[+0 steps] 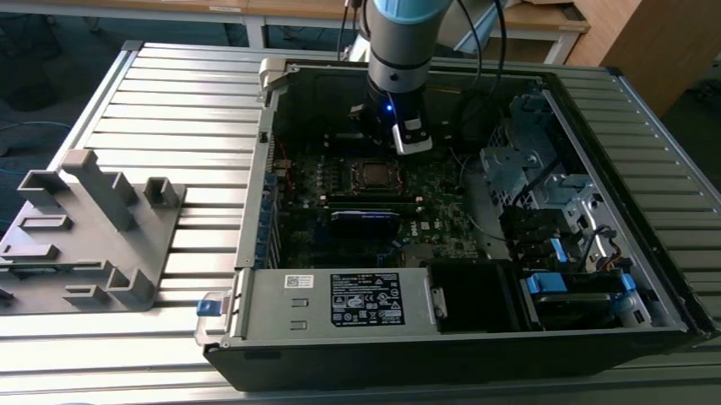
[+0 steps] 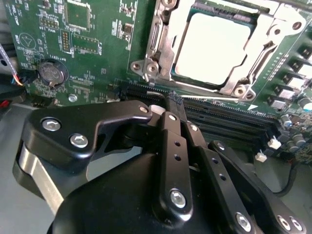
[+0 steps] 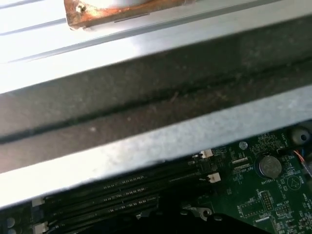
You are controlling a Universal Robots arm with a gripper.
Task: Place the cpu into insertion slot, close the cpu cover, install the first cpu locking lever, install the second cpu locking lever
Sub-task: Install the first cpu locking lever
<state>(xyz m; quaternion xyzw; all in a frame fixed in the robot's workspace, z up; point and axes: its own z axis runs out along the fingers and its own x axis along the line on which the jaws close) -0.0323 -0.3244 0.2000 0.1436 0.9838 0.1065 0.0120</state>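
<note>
The cpu point(image 2: 212, 48) lies flat in the insertion slot point(image 1: 372, 175), its pale metal face showing through the window of the cpu cover point(image 2: 163, 44). The cover's silver frame is folded down around the chip. A thin metal lever rod point(image 2: 265, 54) runs along one side of the frame. My gripper point(image 2: 174, 100) is shut with nothing between its black fingers. It hangs just beside the socket, over the long memory slots point(image 2: 234, 117). In the exterior view my gripper point(image 1: 408, 152) sits inside the open case, just off the socket toward the view's upper right.
A labelled grey power-supply box point(image 1: 338, 299) fills the case's near side. Drive cages and cables point(image 1: 541, 186) crowd the exterior view's right. A coin battery point(image 2: 52, 72) sits on the board. A grey fixture point(image 1: 90, 228) stands on the slatted table outside the case.
</note>
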